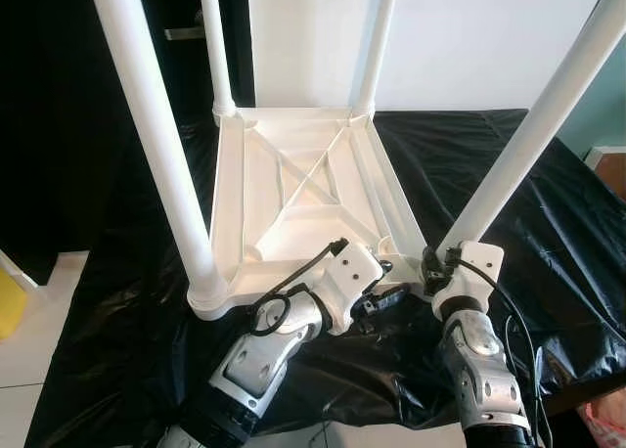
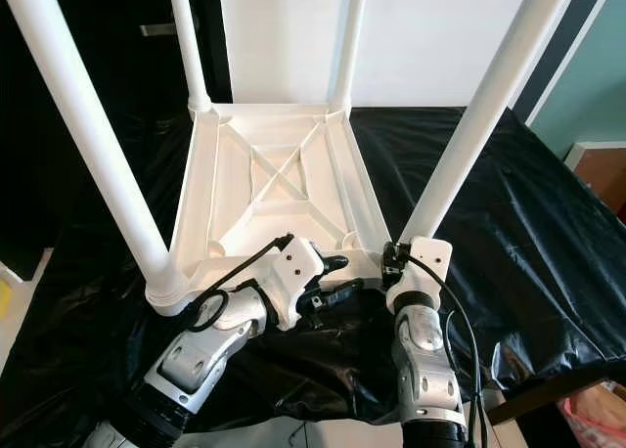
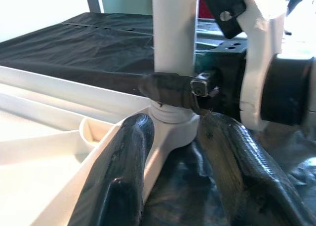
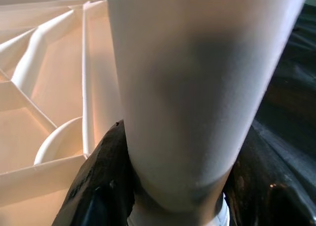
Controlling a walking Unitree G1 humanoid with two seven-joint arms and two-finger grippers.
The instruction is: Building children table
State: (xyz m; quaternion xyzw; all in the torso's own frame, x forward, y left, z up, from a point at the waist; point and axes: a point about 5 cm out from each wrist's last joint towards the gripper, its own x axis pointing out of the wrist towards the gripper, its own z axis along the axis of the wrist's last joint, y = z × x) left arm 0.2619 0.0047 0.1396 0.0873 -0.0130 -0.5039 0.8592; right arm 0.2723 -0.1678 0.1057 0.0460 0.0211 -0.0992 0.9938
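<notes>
A white children's table [image 1: 293, 189] lies upside down on a black cloth, its ribbed underside facing up. Four white legs stand in its corners: the near-left leg [image 1: 156, 145], the near-right leg [image 1: 528, 145] and two far legs [image 1: 217, 37]. My right gripper [image 1: 437, 264] is shut on the near-right leg just above its socket; its black fingers [image 4: 106, 176] hug both sides of the leg [image 4: 187, 88]. My left gripper [image 1: 383, 284] is open at the same near-right corner, with its fingers [image 3: 123, 162] astride the table's rim below the socket [image 3: 173, 125].
The black cloth [image 1: 509, 174] covers a low surface whose near edge runs just behind my forearms. White floor and a yellow object [image 1: 8, 306] lie at the left. A pink item [image 1: 606, 414] sits at the bottom right. A white wall stands behind.
</notes>
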